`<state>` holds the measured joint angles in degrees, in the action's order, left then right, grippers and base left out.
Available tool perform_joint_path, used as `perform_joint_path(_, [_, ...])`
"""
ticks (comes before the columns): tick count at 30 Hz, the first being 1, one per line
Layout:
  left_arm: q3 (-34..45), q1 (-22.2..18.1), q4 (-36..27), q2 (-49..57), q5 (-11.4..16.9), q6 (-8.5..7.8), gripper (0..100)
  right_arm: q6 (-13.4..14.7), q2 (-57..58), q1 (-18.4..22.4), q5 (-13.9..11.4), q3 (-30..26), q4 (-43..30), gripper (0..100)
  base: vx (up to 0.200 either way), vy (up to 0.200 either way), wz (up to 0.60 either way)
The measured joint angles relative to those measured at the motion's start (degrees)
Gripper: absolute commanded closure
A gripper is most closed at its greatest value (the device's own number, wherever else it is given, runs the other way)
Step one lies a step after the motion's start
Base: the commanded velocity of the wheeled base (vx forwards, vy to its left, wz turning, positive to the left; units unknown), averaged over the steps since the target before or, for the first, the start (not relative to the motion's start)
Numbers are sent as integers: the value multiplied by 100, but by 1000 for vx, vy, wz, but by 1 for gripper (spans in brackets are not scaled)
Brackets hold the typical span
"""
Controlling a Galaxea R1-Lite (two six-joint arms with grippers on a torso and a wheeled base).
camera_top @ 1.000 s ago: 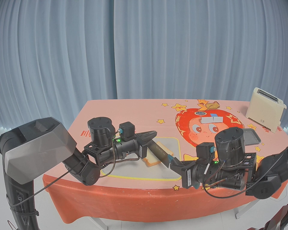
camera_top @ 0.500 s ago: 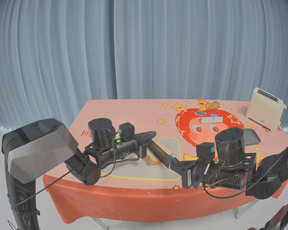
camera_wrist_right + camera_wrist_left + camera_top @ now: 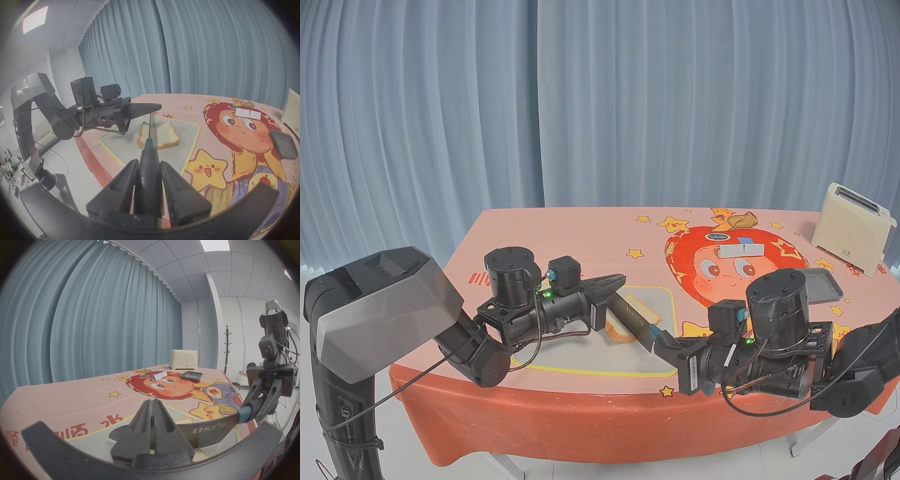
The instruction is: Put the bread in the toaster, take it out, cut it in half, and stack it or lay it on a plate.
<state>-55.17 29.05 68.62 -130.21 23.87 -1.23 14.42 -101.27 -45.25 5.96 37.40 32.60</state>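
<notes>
Left gripper [image 3: 614, 282], its fingers pressed together, hung just above the bread [image 3: 645, 310], which lay on the grey cutting mat [image 3: 575, 359] near the bench's [image 3: 569, 237] front edge. A knife [image 3: 630, 317] stood edge-down across the slice, its handle pinched in the right gripper [image 3: 665, 345]. Farther right lay a grey plate [image 3: 824, 285], and the toaster [image 3: 853, 228] stood at the far right corner.

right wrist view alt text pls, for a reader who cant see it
The right gripper holds a knife whose blade stands edge-down across a bread slice on a grey cutting mat. The left gripper, shut, points in from the opposite side, above the slice.
</notes>
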Motion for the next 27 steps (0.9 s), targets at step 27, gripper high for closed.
perform_joint_path(27, [-2,38,-24,66,-44,0,100,-15,-113,41,5,-66,18,100,0,0,0])
